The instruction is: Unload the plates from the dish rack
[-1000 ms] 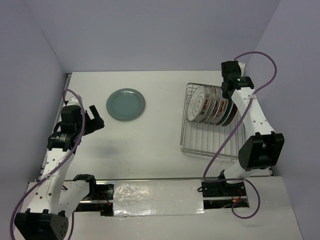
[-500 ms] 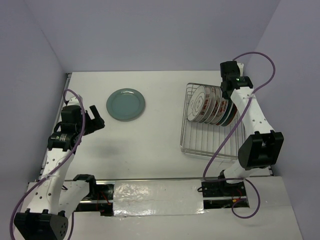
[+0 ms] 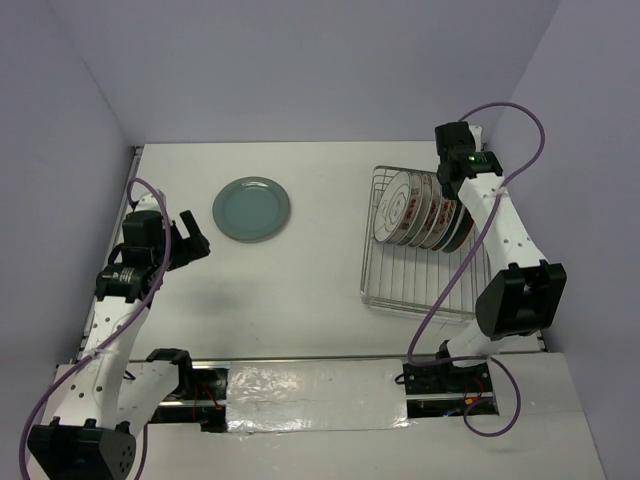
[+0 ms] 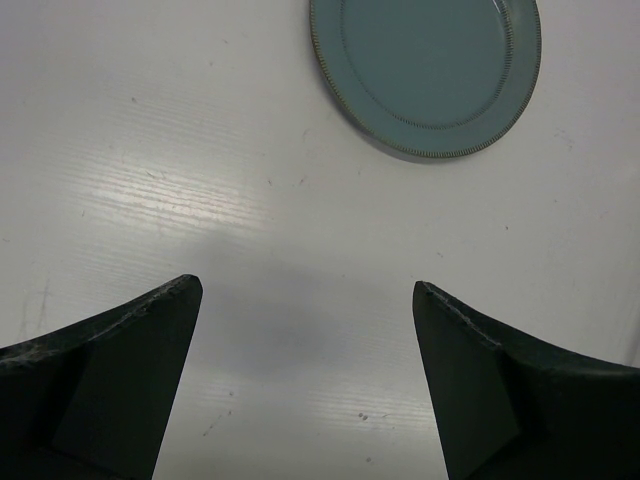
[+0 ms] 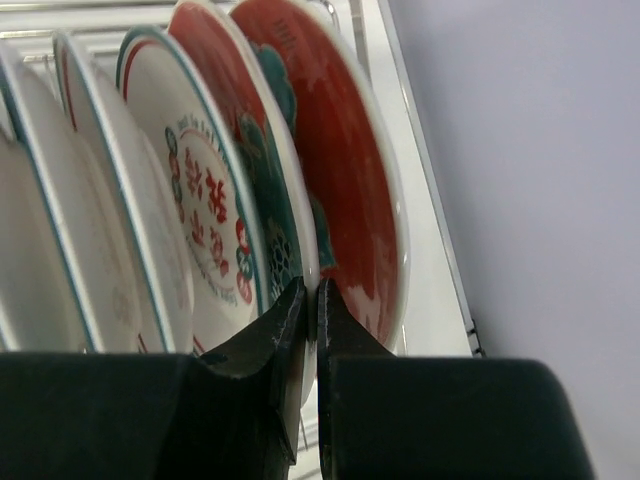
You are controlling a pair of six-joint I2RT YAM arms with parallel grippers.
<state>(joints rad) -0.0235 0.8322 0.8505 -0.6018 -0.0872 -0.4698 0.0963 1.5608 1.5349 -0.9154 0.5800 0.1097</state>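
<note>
Surface: white table [image 3: 300, 270], matte, with faint scuffs in the left wrist view. Plain lilac walls [image 3: 300, 70] close it in at the back and on both sides.

Dish rack [image 3: 400, 285]: silver wire, right of centre in the overhead view. The plates [image 3: 415, 208] stand on edge in a tight row across its far half, and the near half shows only bare wire.

Right gripper [image 5: 308, 300]: down at the right end of the row. Its jaws are pressed almost together, pinching the top rim of the red plate with teal flowers [image 5: 215, 60], second from the right in the wrist view. Another red plate [image 5: 345, 150] stands just right of it, near the rack's side wire. A white plate with red marks [image 5: 205, 200] crowds it on the left.

Left gripper [image 4: 305, 290]: hangs above bare table at the left of the overhead frame, jaws spread wide with nothing between them. A teal-green plate [image 4: 425, 70] lies flat on the table, ahead of the fingertips and well apart from the rack.

A purple cable [image 3: 450, 290] from the right arm drapes over the rack's near right corner
</note>
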